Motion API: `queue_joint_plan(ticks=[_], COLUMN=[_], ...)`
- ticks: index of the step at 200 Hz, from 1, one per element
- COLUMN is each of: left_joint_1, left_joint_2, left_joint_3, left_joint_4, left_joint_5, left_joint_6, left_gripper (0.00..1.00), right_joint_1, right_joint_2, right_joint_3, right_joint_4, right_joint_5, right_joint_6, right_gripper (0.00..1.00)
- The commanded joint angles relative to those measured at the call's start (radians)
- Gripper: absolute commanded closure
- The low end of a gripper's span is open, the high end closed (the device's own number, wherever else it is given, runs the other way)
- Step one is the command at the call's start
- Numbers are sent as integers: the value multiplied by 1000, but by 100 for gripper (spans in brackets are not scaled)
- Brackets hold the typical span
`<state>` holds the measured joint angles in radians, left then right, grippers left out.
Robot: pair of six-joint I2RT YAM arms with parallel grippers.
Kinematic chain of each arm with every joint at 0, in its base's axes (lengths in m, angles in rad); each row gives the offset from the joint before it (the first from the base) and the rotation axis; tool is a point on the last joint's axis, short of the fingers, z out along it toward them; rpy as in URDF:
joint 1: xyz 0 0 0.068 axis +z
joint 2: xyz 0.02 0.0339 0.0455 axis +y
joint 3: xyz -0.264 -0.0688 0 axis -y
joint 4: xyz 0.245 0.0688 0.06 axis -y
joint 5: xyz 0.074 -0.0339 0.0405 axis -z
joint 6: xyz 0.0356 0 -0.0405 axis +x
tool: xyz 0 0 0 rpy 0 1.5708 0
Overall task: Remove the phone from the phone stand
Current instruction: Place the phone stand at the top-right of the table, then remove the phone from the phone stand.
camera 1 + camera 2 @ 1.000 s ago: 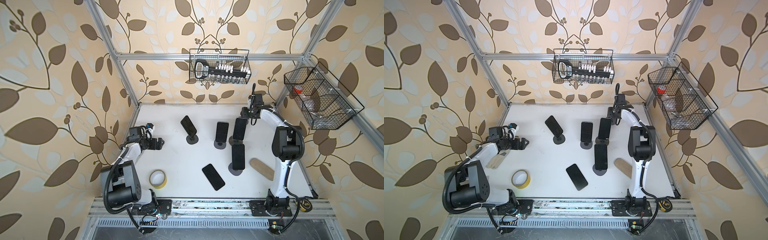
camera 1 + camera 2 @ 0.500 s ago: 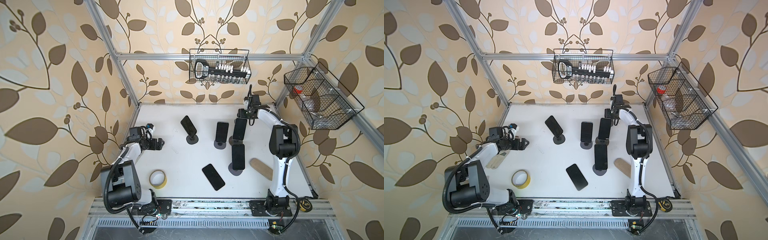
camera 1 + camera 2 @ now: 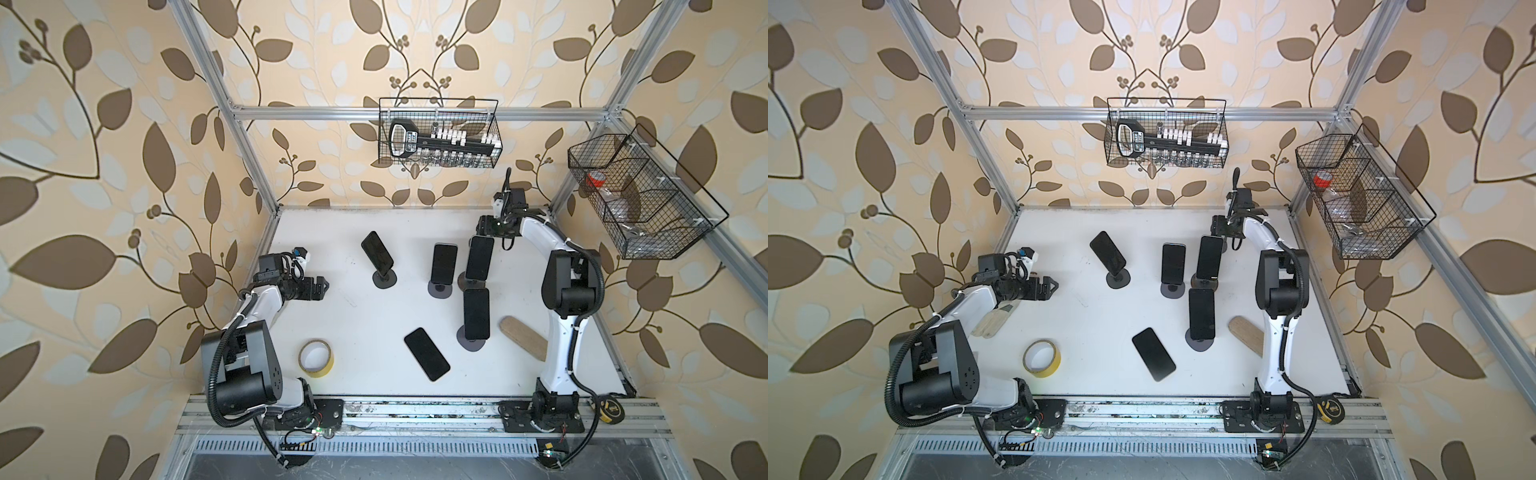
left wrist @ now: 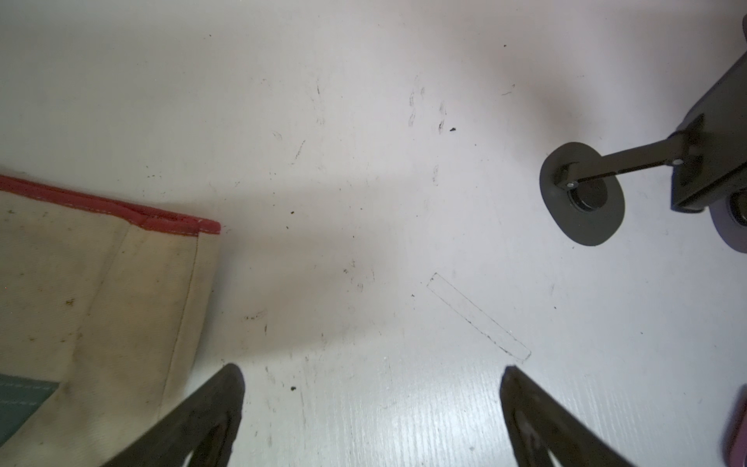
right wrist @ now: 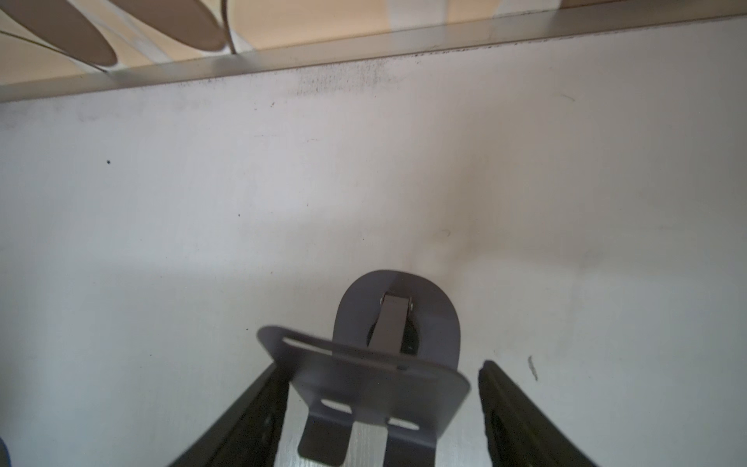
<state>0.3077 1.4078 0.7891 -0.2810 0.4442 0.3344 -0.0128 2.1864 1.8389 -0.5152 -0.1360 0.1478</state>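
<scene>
Several black phones lean on grey stands mid-table; another phone lies flat. My right gripper hangs just behind the top end of the rear right phone. In the right wrist view my right gripper is open around a bare slotted stand plate. No phone shows there, and I cannot tell which stand it is. My left gripper is open over bare table at the left, with the leftmost stand's base ahead of it.
A yellow tape roll lies front left and a wooden block front right. A canvas glove lies beside the left arm. Wire baskets hang on the back wall and right wall.
My right arm has swung a little left and toward the back wall, and its jaws look about as open as before. The phones and the left arm have not moved.
</scene>
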Motion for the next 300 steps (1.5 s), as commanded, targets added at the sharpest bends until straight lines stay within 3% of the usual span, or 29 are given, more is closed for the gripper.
queue_joint_plan(ticks=[1,77,120,160,208,220,300], left_joint_1=[-1,-1,-1,-1,-1,0,0], left_joint_2=[-10,-13,-14,-26,-32,-33,-28], left_joint_3=[21,18,18,9,6,5,8], left_joint_4=[3,4,4,3,3,3,1], left_joint_5=[25,27,31,52,60,59,54], left_joint_6=[14,15,19,32,37,37,34], left_gripper=[1,1,1,1,1,1,1], right_joint_1=[-12,-32,-33,-32,-10,18,352], right_joint_2=[-72,-184,-277,-454,-727,-788,-1001], right_joint_3=[9,-40,-126,-278,-487,-526,-636], right_joint_4=[15,56,102,153,135,114,-169], right_joint_5=[-67,-82,-19,-28,88,131,484], right_joint_6=[23,168,243,282,319,325,346], right_gripper=[21,17,16,15,6,0,0])
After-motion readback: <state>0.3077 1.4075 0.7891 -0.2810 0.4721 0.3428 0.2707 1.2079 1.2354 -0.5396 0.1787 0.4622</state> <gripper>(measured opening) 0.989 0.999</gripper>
